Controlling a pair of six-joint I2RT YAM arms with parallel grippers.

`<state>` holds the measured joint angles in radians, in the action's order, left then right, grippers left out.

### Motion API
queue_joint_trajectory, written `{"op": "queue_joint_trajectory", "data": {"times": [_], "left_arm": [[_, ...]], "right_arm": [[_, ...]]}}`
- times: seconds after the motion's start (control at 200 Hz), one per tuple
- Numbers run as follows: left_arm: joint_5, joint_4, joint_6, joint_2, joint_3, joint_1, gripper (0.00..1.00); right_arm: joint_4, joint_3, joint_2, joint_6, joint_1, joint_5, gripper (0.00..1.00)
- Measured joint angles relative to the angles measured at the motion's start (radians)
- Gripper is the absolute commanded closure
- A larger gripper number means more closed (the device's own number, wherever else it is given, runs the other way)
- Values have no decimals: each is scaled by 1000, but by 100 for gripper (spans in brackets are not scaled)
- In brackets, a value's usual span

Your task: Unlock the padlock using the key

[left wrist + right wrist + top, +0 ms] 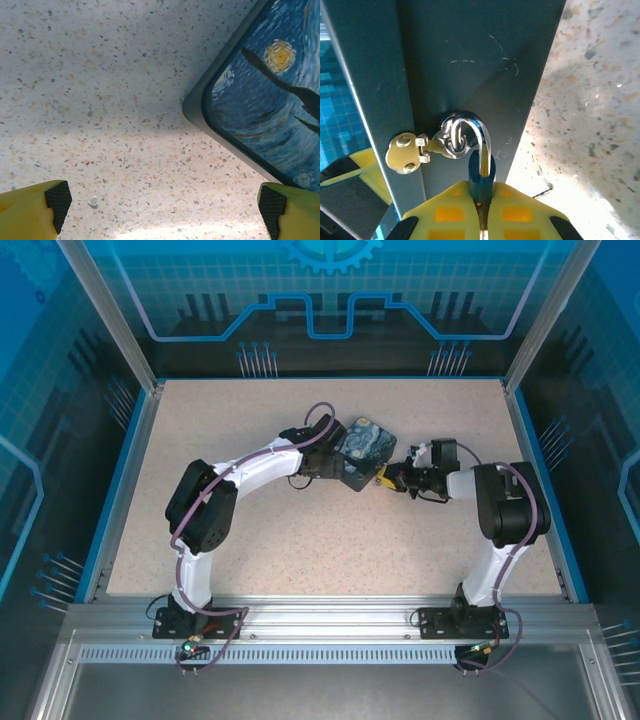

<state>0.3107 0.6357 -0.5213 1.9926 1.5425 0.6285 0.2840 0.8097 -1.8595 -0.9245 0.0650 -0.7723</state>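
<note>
A small padlock (481,175) with a blue body and a silvery shackle (483,135) hangs from the ring of a brass hasp (404,153) on the side of the dark-blue night-sky box (365,452). My right gripper (481,194) is shut just beneath the padlock. A thin dark metal strip, the key (480,215), is pinched in the slit between its yellow fingers and runs up into the padlock's underside. In the top view the right gripper (392,480) meets the box's right side. My left gripper (165,205) is wide open over bare table at the box's left corner (200,107), holding nothing.
The speckled table (300,540) is bounded by blue rails and glass walls. A small grey chip (93,202) lies on the table by the left finger. Both arms arch in towards the box in the middle, with open surface in front and behind.
</note>
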Motion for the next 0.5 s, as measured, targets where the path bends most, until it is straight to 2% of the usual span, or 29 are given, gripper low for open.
{"op": "queue_joint_trajectory", "data": {"times": [0.5], "left_arm": [[12,-18,35,60,103,1,1]], "right_arm": [[-69,-2,0,48,0,31,100]]}}
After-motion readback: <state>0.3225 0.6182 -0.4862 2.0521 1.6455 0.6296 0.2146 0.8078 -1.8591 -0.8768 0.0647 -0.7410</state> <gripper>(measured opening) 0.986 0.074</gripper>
